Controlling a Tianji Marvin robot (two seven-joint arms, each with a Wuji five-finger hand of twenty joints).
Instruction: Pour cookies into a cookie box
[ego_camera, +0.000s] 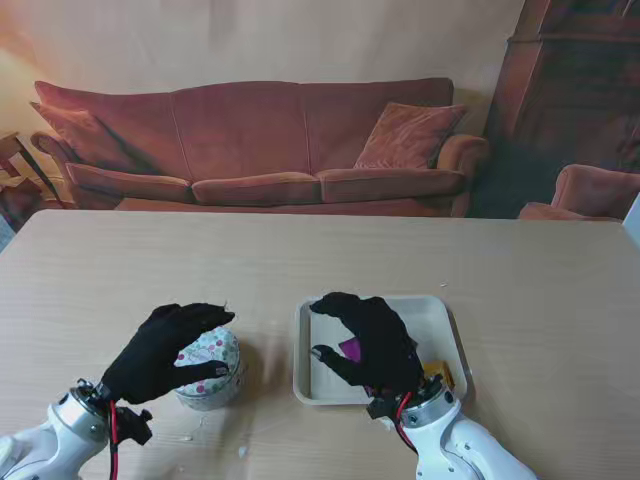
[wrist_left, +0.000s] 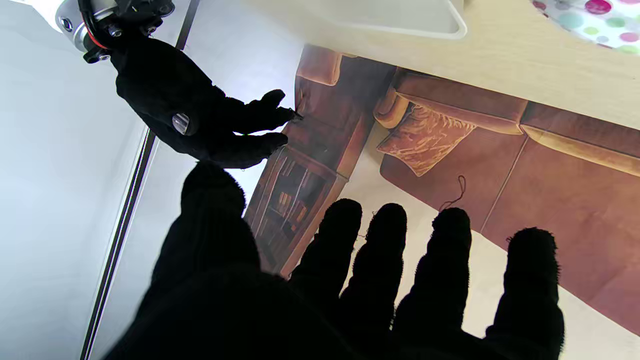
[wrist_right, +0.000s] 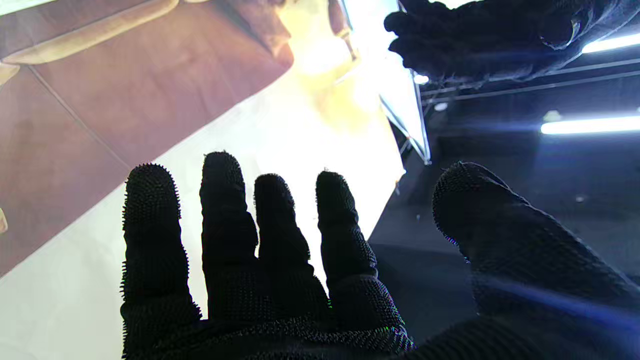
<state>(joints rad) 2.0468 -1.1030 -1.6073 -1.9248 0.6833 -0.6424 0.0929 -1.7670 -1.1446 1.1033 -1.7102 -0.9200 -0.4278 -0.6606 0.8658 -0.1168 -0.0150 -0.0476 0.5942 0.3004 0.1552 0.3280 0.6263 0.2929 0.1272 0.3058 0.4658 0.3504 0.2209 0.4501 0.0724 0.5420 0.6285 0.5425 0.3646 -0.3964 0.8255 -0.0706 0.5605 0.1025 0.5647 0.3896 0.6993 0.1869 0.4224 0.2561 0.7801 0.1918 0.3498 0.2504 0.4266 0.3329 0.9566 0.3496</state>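
Two black-gloved robot hands hang over the pale wooden counter (ego_camera: 520, 270). The left robot hand (ego_camera: 160, 352) is spread, its fingers curved and apart, holding nothing; it hovers over the near-left part of a round polka-dot cookie box (ego_camera: 212, 368), which sits directly under its fingertips. From the left wrist view its fingers (wrist_left: 442, 270) stand separated with the sofa backdrop beyond them. The right robot hand (ego_camera: 370, 340) is likewise spread and holds nothing, arched above a white rectangular tray (ego_camera: 440, 320). Under its palm a purple piece (ego_camera: 350, 349) lies in the tray, and a yellow-brown item (ego_camera: 438, 374) shows at the tray's near-right corner beside the wrist; what these are cannot be told. Cookie box and tray lie near each other, apart.
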